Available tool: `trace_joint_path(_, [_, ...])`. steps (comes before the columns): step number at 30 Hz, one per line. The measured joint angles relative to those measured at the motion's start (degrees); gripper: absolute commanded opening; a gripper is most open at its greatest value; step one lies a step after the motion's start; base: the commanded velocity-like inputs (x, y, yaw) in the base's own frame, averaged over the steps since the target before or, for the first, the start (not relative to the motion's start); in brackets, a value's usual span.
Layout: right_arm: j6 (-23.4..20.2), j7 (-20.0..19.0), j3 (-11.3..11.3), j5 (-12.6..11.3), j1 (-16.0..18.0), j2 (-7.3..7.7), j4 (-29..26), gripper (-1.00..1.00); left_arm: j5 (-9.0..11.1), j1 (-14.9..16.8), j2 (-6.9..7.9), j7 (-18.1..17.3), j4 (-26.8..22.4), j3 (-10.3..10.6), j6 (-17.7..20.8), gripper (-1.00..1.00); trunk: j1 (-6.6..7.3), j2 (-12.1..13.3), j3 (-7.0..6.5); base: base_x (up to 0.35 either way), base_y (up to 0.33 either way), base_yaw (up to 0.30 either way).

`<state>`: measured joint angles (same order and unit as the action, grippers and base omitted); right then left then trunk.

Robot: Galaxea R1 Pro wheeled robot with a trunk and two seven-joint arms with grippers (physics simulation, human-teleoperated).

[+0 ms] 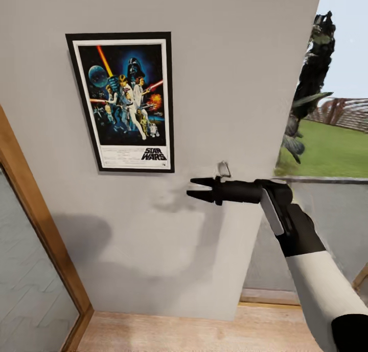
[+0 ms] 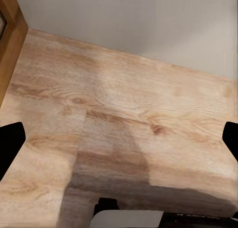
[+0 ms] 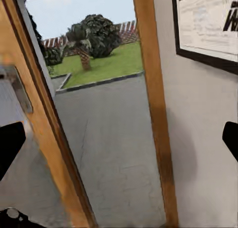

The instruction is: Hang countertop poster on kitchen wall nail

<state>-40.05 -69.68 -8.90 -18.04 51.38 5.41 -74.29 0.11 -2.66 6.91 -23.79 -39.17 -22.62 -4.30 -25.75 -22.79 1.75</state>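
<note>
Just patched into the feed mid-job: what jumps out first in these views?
The poster stands out at once: it sits flat on the grey wall, upper left in the head view, slightly tilted. Below and to its right, the right gripper hangs open and empty, pointing toward the wall near a small metal hook. At far right, an opening shows grass and sky outside.

The poster (image 1: 121, 102) hangs flat on the wall (image 1: 230, 75), upright, in the upper left part of the head view. Below it and to its right, a small wall nail (image 1: 224, 168) sticks out of the same wall. The right claw (image 1: 198, 188) sits just under that nail, its tips pointing left, apart from the poster's lower right corner. A wooden door frame (image 1: 36, 214) runs down the wall's left side. The wooden floor (image 1: 204, 331) lies at the wall's foot. Right of the wall's edge lies a lawn (image 1: 332, 147) with a tree (image 1: 312, 81).
</note>
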Motion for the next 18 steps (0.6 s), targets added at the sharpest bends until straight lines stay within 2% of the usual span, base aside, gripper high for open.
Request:
trace_joint_path(1, [9.9,-2.5,3.7,0.1,-7.9,2.38,-0.1,1.0,0.1,0.0,0.05,-2.9,0.0,0.0,-0.1,1.0,0.01,0.0,-0.03,-0.003,-0.002,0.0])
trace_joint_path(2, [12.1,-2.7,4.7,0.2,-18.1,3.5,0.2,1.0,0.1,0.0,0.08,-4.8,0.0,0.0,-0.2,1.0,0.0,0.0,0.01,-0.002,-0.002,0.0])
trace_joint_path(3, [13.1,-2.7,5.6,0.2,-20.4,3.98,0.6,1.0,0.1,0.0,0.13,-5.8,0.0,-0.1,-0.4,1.0,0.0,0.0,0.0,-0.002,-0.001,0.0])
trace_joint_path(4, [15.3,-2.8,7.6,0.2,-23.6,4.68,1.8,1.0,0.1,0.0,0.23,-7.5,0.0,-0.3,-0.9,1.0,0.01,0.0,-0.01,-0.001,-0.001,0.0])
trace_joint_path(7, [19.3,-2.8,11.5,0.1,-29.1,5.45,5.1,1.0,0.1,0.0,0.31,-9.1,0.1,-0.9,-1.8,1.0,0.0,0.0,-0.01,0.0,0.0,0.0])
trace_joint_path(9, [23.9,-2.8,17.2,0.4,-34.1,6.26,11.1,1.0,0.1,0.0,0.34,-10.0,0.1,-1.9,-2.5,1.0,0.01,0.0,0.0,0.0,0.0,0.0])
trace_joint_path(11, [25.5,-2.8,19.3,1.2,-35.7,6.6,14.6,1.0,0.1,0.0,0.33,-10.2,0.1,-2.2,-2.6,1.0,0.0,0.0,-0.01,0.0,0.0,0.0])
trace_joint_path(12, [26.7,-2.7,20.6,2.9,-37.0,7.07,18.4,1.0,0.1,0.0,0.28,-10.1,0.1,-2.5,-2.7,1.0,0.01,0.0,0.0,0.0,0.0,0.0])
trace_joint_path(15, [30.5,-2.2,22.1,7.5,-39.3,9.09,29.0,1.0,0.1,0.0,0.1,-8.9,0.2,-2.5,-2.8,1.0,0.0,0.0,-0.01,0.0,0.0,0.0])
trace_joint_path(16, [34.5,-1.6,22.4,9.1,-39.9,10.39,35.1,1.0,0.1,0.0,0.01,-7.2,0.2,-2.4,-2.8,1.0,0.01,0.0,0.0,0.0,0.0,0.0])
trace_joint_path(18, [38.3,-0.5,22.6,10.1,-40.3,11.36,41.8,1.0,0.1,0.0,-0.22,-4.9,0.5,-2.3,-2.7,1.0,0.0,0.0,-0.01,0.0,0.0,0.0])
